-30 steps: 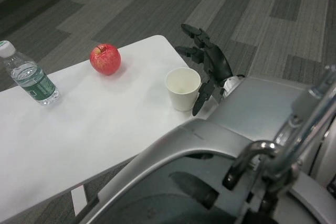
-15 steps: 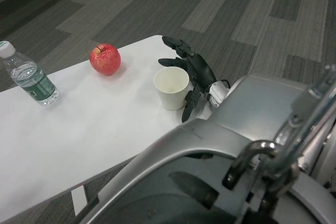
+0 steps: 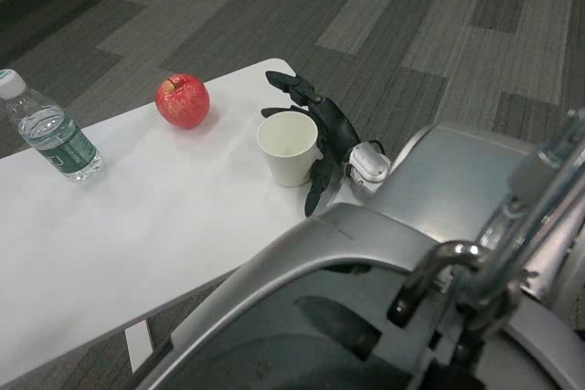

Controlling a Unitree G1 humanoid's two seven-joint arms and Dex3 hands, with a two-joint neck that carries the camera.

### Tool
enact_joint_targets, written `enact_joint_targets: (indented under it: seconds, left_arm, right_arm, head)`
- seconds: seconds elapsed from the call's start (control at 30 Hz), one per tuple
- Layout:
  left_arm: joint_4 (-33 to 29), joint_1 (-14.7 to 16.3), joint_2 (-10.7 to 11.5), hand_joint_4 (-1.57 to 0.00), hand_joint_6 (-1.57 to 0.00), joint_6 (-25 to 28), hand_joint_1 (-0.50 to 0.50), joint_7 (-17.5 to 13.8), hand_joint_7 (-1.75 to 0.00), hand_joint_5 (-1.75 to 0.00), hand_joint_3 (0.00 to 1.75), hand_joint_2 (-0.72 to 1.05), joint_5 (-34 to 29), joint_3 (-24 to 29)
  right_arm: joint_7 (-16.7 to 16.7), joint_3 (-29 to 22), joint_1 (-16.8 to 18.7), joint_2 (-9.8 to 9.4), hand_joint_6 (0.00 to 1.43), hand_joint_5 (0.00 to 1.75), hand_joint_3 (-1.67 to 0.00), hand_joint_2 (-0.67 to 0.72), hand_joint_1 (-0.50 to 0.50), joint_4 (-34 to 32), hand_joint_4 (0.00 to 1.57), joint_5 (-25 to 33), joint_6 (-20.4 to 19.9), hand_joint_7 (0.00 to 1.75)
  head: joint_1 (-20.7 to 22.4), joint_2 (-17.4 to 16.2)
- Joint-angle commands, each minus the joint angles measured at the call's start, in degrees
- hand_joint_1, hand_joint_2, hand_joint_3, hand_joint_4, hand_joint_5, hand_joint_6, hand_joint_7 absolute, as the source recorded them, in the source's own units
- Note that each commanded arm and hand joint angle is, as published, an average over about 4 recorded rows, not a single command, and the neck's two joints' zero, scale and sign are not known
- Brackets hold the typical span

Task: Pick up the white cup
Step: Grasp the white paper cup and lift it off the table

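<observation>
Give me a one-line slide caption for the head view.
Right hand cupped against white paper cup on white table, beside red apple and clear plastic water bottle.

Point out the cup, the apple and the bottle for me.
cup (image 3: 289, 160), head view, on its front wall.
apple (image 3: 182, 102), head view, on its red middle.
bottle (image 3: 57, 140), head view, on its label.

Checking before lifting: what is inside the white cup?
The white cup shows only a bare pale inner wall; its bottom is out of sight. The right hand is at its far side.
</observation>
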Motion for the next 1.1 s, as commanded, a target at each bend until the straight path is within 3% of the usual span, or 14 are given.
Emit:
enact_joint_targets:
  seconds: [0.03, 0.33, 0.5, 0.57, 0.7, 0.77, 0.9, 0.93, 1.03, 1.1]
  left_arm:
    - [-0.17, -1.05, 0.11, 0.0, 0.0, -0.23, -0.5, 0.11, -0.14, -0.31, 0.09, -0.64, 0.09, 0.24]
    - [-0.52, -0.54, 0.11, 0.0, 0.0, -0.21, -0.5, 0.11, -0.14, -0.31, 0.09, -0.64, 0.09, 0.41]
    - [-0.57, -0.34, 0.03, 0.0, 0.0, -0.23, -0.5, 0.11, -0.14, -0.31, 0.09, -0.64, 0.09, 0.37]
    - [-0.61, -0.19, 0.03, 0.0, 0.0, -0.26, -0.5, 0.07, -0.14, -0.31, 0.09, -0.64, 0.05, 0.28]
    - [-0.81, 0.14, 0.03, 0.0, 0.0, -0.21, -0.5, 0.02, -0.14, -0.31, 0.09, -0.64, 0.05, 0.3]
    - [-1.05, 0.29, 0.03, 0.0, 0.0, -0.21, -0.5, 0.02, -0.14, -0.31, 0.09, -0.64, 0.03, 0.35]
    - [-1.6, 0.58, 0.09, 0.0, 0.0, -0.21, -0.5, 0.04, -0.14, -0.31, 0.09, -0.64, 0.01, 0.52]
    - [-1.71, 0.67, 0.11, 0.0, 0.0, -0.19, -0.5, 0.07, -0.14, -0.31, 0.09, -0.64, 0.01, 0.59]
    - [-1.8, 0.8, 0.11, 0.0, 0.0, -0.19, -0.5, 0.11, -0.14, -0.31, 0.09, -0.64, 0.01, 0.68]
    - [-1.8, 0.8, 0.11, 0.0, 0.0, -0.19, -0.5, 0.11, -0.14, -0.31, 0.09, -0.64, 0.01, 0.68]
  right_arm:
    - [0.47, 1.32, -0.81, 0.09, 0.0, 0.29, 0.0, 0.72, -0.42, 1.56, 0.11, -0.24, 0.12, 0.28]
    - [1.0, 4.16, -2.17, -0.66, 0.0, 0.36, 0.0, 0.72, -0.46, 3.89, 0.08, -0.33, 0.07, 0.28]
    - [1.17, 5.72, -3.49, -0.83, 0.0, 0.63, -0.08, 0.69, -0.42, 5.69, 0.09, -0.33, 0.12, 0.35]
    - [1.35, 6.33, -4.28, -0.92, 0.02, 0.75, -0.14, 0.68, -0.42, 6.79, 0.13, -0.33, 0.07, 0.45]
    - [1.66, 7.37, -5.45, -1.49, 0.31, 1.16, -0.44, 0.6, -0.42, 8.68, 0.3, -0.33, 0.07, 1.26]
    - [1.72, 7.98, -5.67, -2.04, 0.49, 1.31, -0.48, 0.58, -0.42, 9.21, 0.37, -0.33, 0.03, 1.47]
    - [1.75, 8.88, -5.71, -3.21, 0.91, 1.43, -0.59, 0.53, -0.4, 10.02, 0.47, -0.33, -0.28, 1.66]
    - [1.75, 9.01, -5.69, -3.43, 1.05, 1.48, -0.69, 0.52, -0.39, 10.26, 0.49, -0.33, -0.37, 1.68]
    - [1.75, 9.28, -5.64, -3.69, 1.28, 1.55, -0.95, 0.44, -0.38, 10.74, 0.53, -0.33, -0.45, 1.64]
    - [1.79, 9.45, -5.64, -3.73, 1.35, 1.55, -1.05, 0.41, -0.38, 11.27, 0.54, -0.33, -0.45, 1.61]
  head:
    - [0.31, -0.04]
    - [0.72, -0.12]
    - [1.21, -0.25]
    - [1.41, -0.33]
    - [1.86, -0.44]
    - [2.55, -0.55]
    - [2.78, -0.58]
    - [2.95, -0.66]
    - [3.27, -0.83]
    - [3.25, -0.81]
